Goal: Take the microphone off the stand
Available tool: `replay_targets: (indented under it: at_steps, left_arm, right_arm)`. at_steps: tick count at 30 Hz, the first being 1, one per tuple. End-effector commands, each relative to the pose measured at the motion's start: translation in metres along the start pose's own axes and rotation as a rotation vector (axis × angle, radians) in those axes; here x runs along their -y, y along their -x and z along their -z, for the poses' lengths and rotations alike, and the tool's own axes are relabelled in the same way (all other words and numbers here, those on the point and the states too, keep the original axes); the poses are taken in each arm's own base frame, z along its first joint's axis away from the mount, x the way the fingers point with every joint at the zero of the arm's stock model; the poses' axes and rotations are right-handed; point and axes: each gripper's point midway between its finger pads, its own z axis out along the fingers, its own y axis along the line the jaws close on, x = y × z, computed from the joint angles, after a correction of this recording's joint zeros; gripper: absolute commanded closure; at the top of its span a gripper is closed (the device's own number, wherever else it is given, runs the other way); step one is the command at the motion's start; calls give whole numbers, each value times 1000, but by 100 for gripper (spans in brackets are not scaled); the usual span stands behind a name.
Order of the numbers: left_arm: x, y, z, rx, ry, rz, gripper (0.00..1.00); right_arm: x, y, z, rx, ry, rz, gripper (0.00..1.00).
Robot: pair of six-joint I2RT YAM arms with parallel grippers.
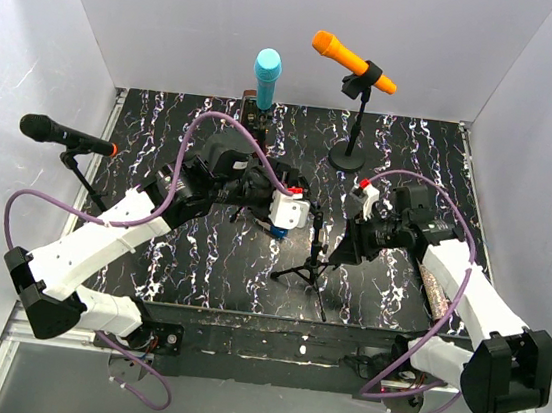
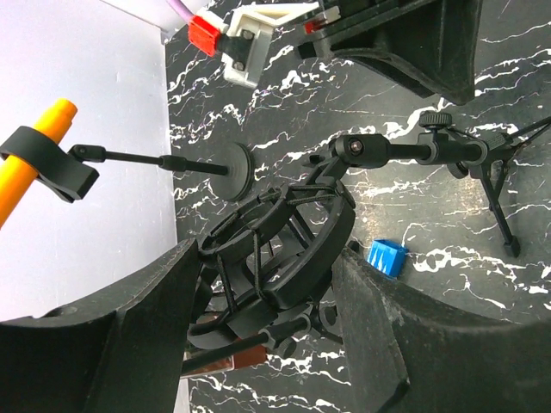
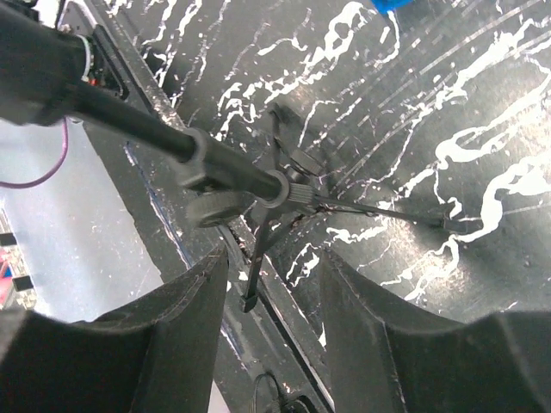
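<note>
Three microphones surround the work: black handheld microphone left, blue microphone upright at rear, orange microphone clipped aslant, head rear-left. The left gripper, jaws apart, straddles the shock mount of the black tripod stand. The right gripper, jaws apart, is near a leg. Top view hides the mount; its contents cannot be told.

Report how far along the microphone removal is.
Done: nothing visible; the black microphone, teal microphone and orange microphone all sit on their stands. In hand: the left gripper straddles the shock mount on the tripod stand; the right gripper sits open beside its pole. Left: freeing a microphone; none shows in the mount.
</note>
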Motion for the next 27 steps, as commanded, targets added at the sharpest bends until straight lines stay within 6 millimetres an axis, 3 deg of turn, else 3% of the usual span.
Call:
replay_targets:
  at_steps: [1, 4, 6, 11, 16, 21, 27]
  left_arm:
    - [-7, 23, 14, 74, 23, 0, 48]
    - [0, 32, 19, 106, -16, 33, 24]
    - [3, 36, 21, 123, -29, 50, 3]
    - [5, 42, 27, 135, -30, 129, 2]
    - [12, 37, 32, 109, -42, 128, 2]
    - [21, 31, 36, 81, -71, 134, 2]
    - [26, 19, 47, 18, -58, 98, 2]
  right_arm:
    - [-25, 21, 14, 51, 71, 106, 45]
    - [-38, 29, 22, 69, 116, 162, 44]
    - [-46, 31, 28, 71, 136, 223, 43]
    - [-63, 33, 39, 100, 178, 409, 41]
    - [-71, 24, 28, 80, 169, 534, 38]
    - [-81, 18, 13, 75, 167, 541, 35]
    - [-61, 30, 2, 113, 34, 464, 26]
